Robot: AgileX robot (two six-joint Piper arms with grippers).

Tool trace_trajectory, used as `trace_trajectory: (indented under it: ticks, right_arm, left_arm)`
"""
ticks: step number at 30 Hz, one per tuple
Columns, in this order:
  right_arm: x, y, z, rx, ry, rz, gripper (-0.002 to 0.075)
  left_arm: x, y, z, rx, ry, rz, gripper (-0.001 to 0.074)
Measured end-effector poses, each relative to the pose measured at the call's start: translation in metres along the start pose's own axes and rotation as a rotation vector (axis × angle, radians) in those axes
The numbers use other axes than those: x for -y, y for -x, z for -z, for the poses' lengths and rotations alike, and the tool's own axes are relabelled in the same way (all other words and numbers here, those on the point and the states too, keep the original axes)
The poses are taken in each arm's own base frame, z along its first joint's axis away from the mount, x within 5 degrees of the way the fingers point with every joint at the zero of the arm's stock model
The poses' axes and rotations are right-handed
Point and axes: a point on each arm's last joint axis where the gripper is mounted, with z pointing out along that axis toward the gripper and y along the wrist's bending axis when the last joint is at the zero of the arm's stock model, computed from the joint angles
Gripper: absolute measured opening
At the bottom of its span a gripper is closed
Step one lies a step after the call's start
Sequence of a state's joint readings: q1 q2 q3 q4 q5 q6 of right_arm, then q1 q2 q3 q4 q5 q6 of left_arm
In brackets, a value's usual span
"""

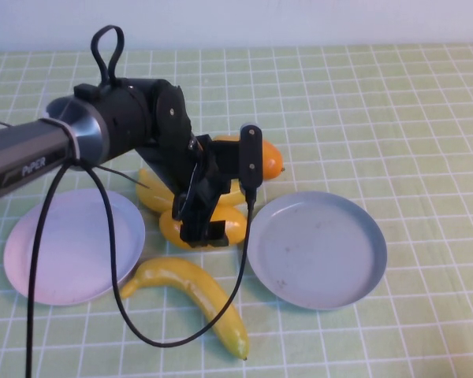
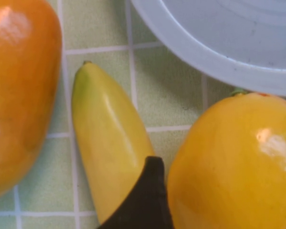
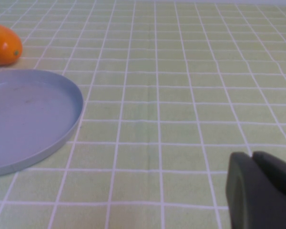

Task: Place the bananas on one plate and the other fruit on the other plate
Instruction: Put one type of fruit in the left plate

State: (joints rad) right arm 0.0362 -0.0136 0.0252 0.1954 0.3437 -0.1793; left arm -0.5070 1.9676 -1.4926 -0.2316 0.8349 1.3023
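My left gripper point(image 1: 201, 224) reaches down in the middle of the table and is open over the yellow mango-like fruit point(image 1: 229, 224), which rests on the cloth. In the left wrist view that fruit point(image 2: 233, 162) fills the jaws, with one black finger point(image 2: 145, 200) wedged between it and a banana point(image 2: 109, 143). That banana point(image 1: 151, 193) lies mostly under the arm. The other banana point(image 1: 197, 293) lies in front. The orange fruit point(image 1: 268, 160) point(image 2: 19, 95) lies behind. The grey-blue plate point(image 1: 315, 260) and the pink plate point(image 1: 71, 244) hold nothing. My right gripper point(image 3: 252, 155) is shut, off to the right of the grey-blue plate point(image 3: 19, 109).
A green checked cloth point(image 1: 394, 118) covers the table. The left arm's black cable point(image 1: 142, 335) loops down past the front banana. The orange fruit also shows in the right wrist view point(image 3: 4, 45), beyond the grey-blue plate.
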Motion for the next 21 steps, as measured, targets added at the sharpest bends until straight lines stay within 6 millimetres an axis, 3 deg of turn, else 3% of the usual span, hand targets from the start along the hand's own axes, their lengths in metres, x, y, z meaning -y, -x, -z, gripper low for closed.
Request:
trace_trajectory:
  ticks: [11,15,21]
  right_arm:
    - [0.000,0.000,0.000,0.000,0.000,0.000,-0.0015]
    - [0.000,0.000,0.000,0.000,0.000,0.000,-0.0016]
    - [0.000,0.000,0.000,0.000,0.000,0.000,-0.0015]
  left_arm:
    - [0.002,-0.006,-0.019,-0.039,-0.040,-0.011,0.0661]
    - [0.001,-0.008,-0.020,-0.046,-0.042,-0.002,0.0549]
    - [0.002,-0.008,-0.020,-0.051,-0.051,0.029,0.0549]
